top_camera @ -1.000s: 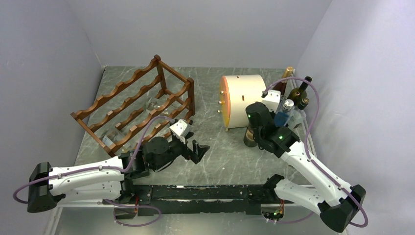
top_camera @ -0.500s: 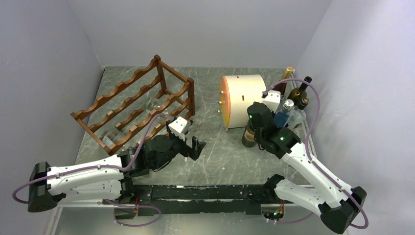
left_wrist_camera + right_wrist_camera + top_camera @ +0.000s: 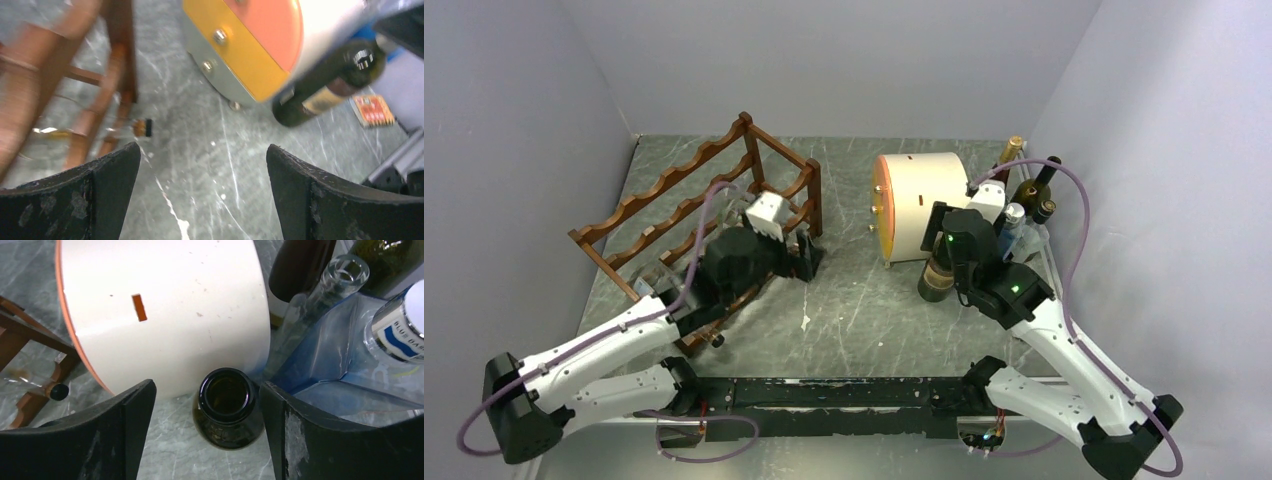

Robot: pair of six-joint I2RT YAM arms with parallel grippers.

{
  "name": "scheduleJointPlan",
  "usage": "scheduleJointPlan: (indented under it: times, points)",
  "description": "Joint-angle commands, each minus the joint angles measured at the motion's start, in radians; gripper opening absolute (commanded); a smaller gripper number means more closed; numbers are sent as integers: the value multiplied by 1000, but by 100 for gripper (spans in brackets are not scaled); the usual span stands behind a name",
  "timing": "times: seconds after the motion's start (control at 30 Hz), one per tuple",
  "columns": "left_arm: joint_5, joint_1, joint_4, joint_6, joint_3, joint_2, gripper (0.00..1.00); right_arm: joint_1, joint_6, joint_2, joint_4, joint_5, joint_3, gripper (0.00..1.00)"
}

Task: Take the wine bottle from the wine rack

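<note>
The reddish-brown wine rack (image 3: pixel 669 180) stands at the left, and its end post (image 3: pixel 112 65) shows in the left wrist view. Clear glass bottles (image 3: pixel 739 212) lie in its tiers. One capped neck (image 3: pixel 142 127) pokes out low down. A dark wine bottle (image 3: pixel 937 283) stands upright on the table beside the cream drum. Its open mouth (image 3: pixel 227 392) sits between the spread fingers of my right gripper (image 3: pixel 206 384), which is open. My left gripper (image 3: pixel 809 258) hangs open and empty by the rack's right end, above bare table (image 3: pixel 202 146).
The cream drum (image 3: pixel 919 205) with an orange face lies on its side between the rack and the right wall. To its right, several bottles (image 3: pixel 1024 195) stand close together. A small red card (image 3: pixel 372 110) lies on the table.
My right gripper has opened off the dark bottle's neck, leaving it standing. My left arm has swung from mid-table back to the rack's right end, still open.
</note>
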Motion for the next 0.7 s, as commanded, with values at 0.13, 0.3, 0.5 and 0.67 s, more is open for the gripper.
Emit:
scheduleJointPlan:
  times: [0.13, 0.3, 0.5, 0.67]
  points:
    - [248, 229, -74, 132, 262, 25, 99, -3, -123, -56, 20, -124, 110, 99]
    - [177, 338, -149, 210, 401, 31, 99, -5, -191, -37, -5, -153, 220, 100]
    - [65, 474, -209, 275, 545, -42, 99, -5, -310, 11, -3, -164, 422, 100]
    - [1, 479, -229, 331, 633, -90, 99, -4, -380, 21, 24, -175, 565, 100]
